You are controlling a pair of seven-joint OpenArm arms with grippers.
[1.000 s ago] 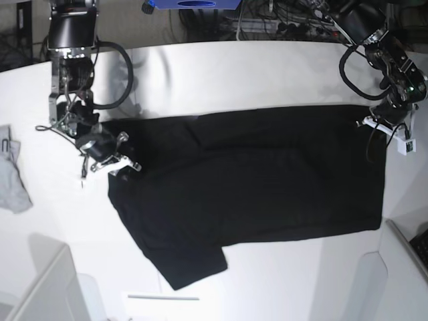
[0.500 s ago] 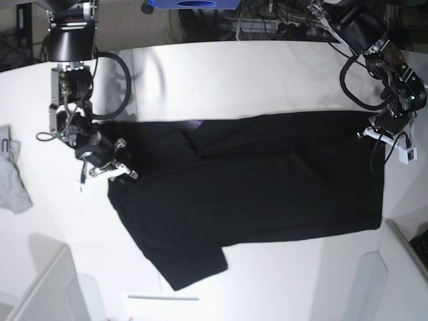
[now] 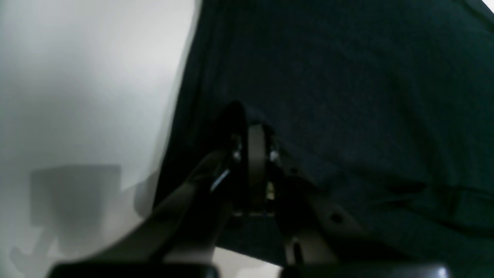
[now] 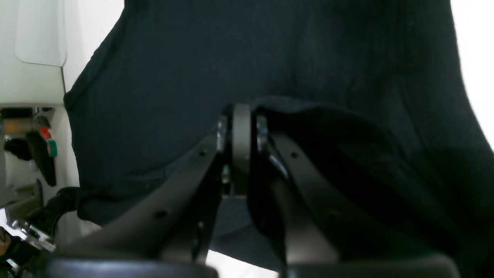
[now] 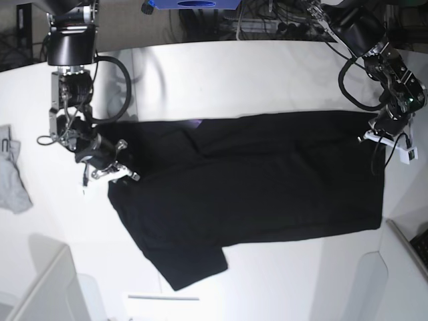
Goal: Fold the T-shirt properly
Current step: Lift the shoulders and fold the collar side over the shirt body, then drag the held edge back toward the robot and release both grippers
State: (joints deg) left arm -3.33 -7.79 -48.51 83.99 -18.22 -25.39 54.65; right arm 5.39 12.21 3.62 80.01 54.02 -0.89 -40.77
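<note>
The black T-shirt (image 5: pixel 254 187) lies spread plain side up across the white table (image 5: pixel 234 73), one sleeve pointing to the near edge. A sliver of purple print (image 5: pixel 195 122) shows at its far edge. On the base view's right, my left gripper (image 5: pixel 376 130) is shut on the shirt's far right corner. The left wrist view shows its jaws (image 3: pixel 254 131) pinched together on dark cloth (image 3: pixel 347 77). My right gripper (image 5: pixel 120 172) is shut on the shirt's left end. The right wrist view shows its jaws (image 4: pixel 241 116) closed with a fold of cloth (image 4: pixel 270 46) draped over one finger.
A small light grey garment (image 5: pixel 13 177) lies at the table's left edge. White bins stand at the near left (image 5: pixel 40 287) and near right (image 5: pixel 401 267). A thin white strip (image 5: pixel 164 297) lies near the front edge. Cables and a blue object (image 5: pixel 194 3) sit behind the table.
Both grippers have shifted slightly toward the near edge with the shirt's far edge in their grip. That edge now sits lower in the base view, and a purple sliver has appeared.
</note>
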